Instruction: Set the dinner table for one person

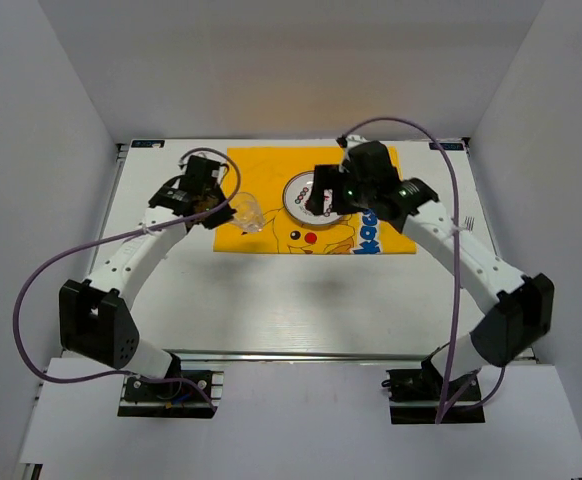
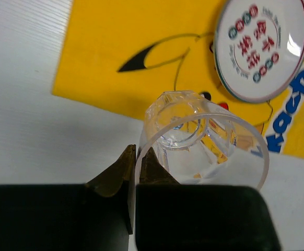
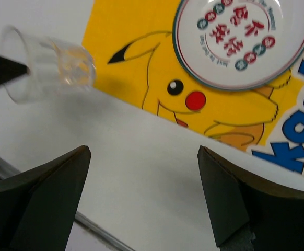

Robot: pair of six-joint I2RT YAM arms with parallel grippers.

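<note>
The white dinner table (image 1: 301, 300) carries a yellow cartoon mat (image 1: 271, 170) with a round white plate (image 1: 299, 196) with red print on it. My left gripper (image 1: 214, 207) is shut on the rim of a clear faceted glass (image 1: 248, 213) and holds it tilted over the mat's left front corner. In the left wrist view the fingers (image 2: 116, 170) pinch the wall of the glass (image 2: 204, 141). My right gripper (image 1: 324, 196) hovers open and empty over the plate. In its wrist view (image 3: 144, 151) it has white tabletop between its fingers.
A small fork-like utensil (image 1: 468, 221) lies on the table right of the right arm. The right wrist view shows the glass (image 3: 47, 65), the plate (image 3: 243, 36) and a metal rail (image 3: 89, 230). White walls enclose three sides.
</note>
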